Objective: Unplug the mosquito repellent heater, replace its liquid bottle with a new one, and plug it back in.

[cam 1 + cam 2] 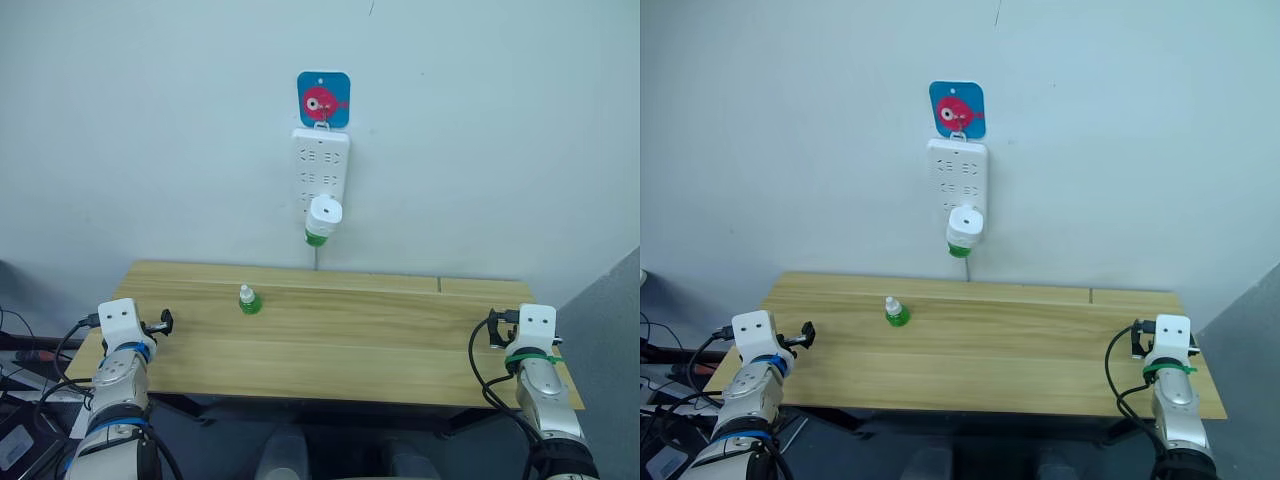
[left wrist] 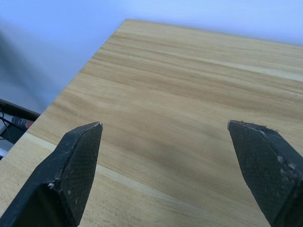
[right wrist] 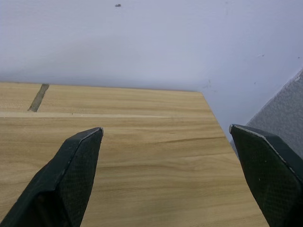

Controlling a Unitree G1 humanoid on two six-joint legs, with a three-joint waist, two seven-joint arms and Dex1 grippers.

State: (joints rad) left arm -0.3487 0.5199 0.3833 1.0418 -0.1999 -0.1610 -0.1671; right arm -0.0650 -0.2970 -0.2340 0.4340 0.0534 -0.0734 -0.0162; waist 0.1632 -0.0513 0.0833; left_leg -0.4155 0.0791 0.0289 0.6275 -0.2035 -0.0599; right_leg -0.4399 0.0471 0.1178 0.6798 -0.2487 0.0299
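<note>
Left gripper (image 2: 163, 130) fingers spread, nothing held, at the table's (image 1: 330, 350) left edge; right gripper (image 3: 165, 132) likewise at the right edge. Heater (image 1: 324, 214) plugged into the wall strip (image 1: 320, 165), up and ahead between both arms, roughly equidistant, old bottle (image 1: 317, 237) hanging beneath. Capped bottle (image 1: 248, 299) upright, nearer left.

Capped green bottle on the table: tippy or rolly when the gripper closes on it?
The capped green bottle stands upright, alone on the wooden table, small and narrow-based, so a sideways nudge would probably tip it. Its round body would then likely roll. It looks like light plastic, so it may skid rather than resist.
</note>
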